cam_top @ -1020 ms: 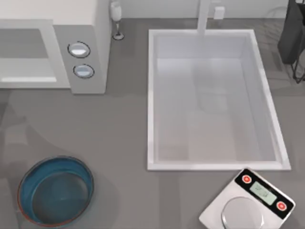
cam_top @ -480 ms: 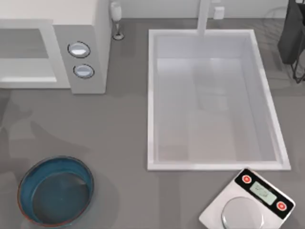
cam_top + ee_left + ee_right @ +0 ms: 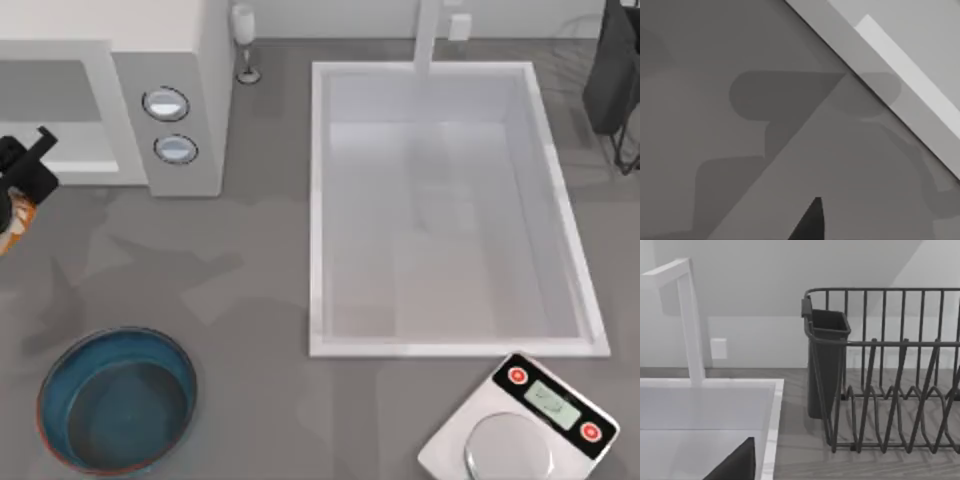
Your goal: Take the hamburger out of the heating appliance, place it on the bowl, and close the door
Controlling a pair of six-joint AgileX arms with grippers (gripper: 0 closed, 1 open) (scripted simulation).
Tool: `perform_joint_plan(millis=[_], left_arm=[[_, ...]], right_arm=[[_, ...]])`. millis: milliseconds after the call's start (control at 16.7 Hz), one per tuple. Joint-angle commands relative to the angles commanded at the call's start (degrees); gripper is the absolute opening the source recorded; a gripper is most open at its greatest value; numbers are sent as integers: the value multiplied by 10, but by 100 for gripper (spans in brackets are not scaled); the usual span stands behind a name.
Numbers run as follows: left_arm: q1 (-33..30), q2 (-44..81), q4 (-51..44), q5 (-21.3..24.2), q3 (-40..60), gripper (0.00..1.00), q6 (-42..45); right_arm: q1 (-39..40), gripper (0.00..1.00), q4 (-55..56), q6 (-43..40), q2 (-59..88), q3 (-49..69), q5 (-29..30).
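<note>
Since a moment ago, the left gripper came in by the heating appliance, pinching the hamburger. It looked soft; hold its sides.

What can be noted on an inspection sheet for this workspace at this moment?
Surface: grey table, with shadows only.
Job's things: hamburger at the top view's left edge, in front of the microwave, not in the bowl, which holds nothing; door position cannot be told.
Clutter: sink with tap, scale, wine glass, dish rack.
Hands: left hand holding the hamburger; right hand parked by the sink, facing the dish rack.
Cables: nothing seen.
Surroundings: white wall behind the sink.
</note>
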Motion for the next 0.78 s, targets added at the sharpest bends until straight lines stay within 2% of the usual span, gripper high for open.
perform_joint_plan(millis=[780], left_arm=[[-303, 239, -725, -181, 307, 0, -822]], right_arm=[[0, 100, 0, 0, 0, 0, 0]])
